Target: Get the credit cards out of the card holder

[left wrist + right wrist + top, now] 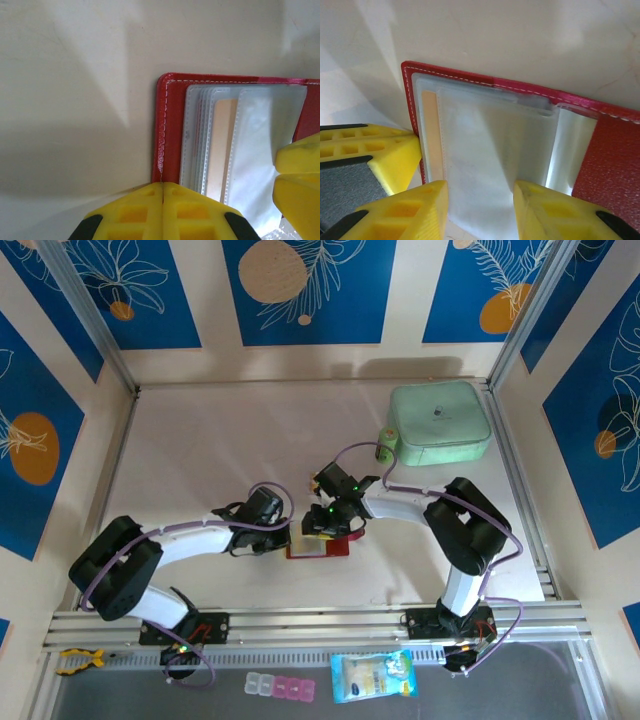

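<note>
right wrist: your right gripper (480, 194) open, empty, over red leather-like folding wallet (610, 165)
left gripper (162, 190): closed, at wallet edge
orange plastic card (430, 132): sleeved, end-on, toward that edge

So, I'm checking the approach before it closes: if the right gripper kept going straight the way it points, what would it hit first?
Probably the clear sleeves of the open red wallet: the right gripper is open, straddling them. Depth is unclear.
</note>
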Action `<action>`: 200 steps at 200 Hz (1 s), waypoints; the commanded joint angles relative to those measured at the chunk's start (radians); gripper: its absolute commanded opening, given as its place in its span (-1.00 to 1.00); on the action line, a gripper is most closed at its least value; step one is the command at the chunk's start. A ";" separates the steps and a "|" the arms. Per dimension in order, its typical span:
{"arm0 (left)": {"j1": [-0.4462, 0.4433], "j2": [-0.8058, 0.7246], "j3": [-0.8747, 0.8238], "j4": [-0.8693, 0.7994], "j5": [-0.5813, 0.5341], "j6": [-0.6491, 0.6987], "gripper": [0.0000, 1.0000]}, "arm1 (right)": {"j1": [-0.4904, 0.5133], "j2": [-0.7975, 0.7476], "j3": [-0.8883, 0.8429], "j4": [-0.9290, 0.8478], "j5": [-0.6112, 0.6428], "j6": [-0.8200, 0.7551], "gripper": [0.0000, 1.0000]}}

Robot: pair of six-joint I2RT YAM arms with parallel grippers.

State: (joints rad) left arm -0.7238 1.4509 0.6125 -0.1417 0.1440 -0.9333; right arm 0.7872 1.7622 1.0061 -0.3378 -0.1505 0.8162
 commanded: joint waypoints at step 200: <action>0.001 -0.001 0.118 -0.040 0.100 0.039 -0.79 | -0.018 -0.038 -0.054 0.023 -0.014 0.017 -0.30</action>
State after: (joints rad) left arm -0.7242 1.4197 0.6998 -0.1791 0.2146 -0.9073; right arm 0.7765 1.7538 0.9775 -0.3202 -0.1410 0.8181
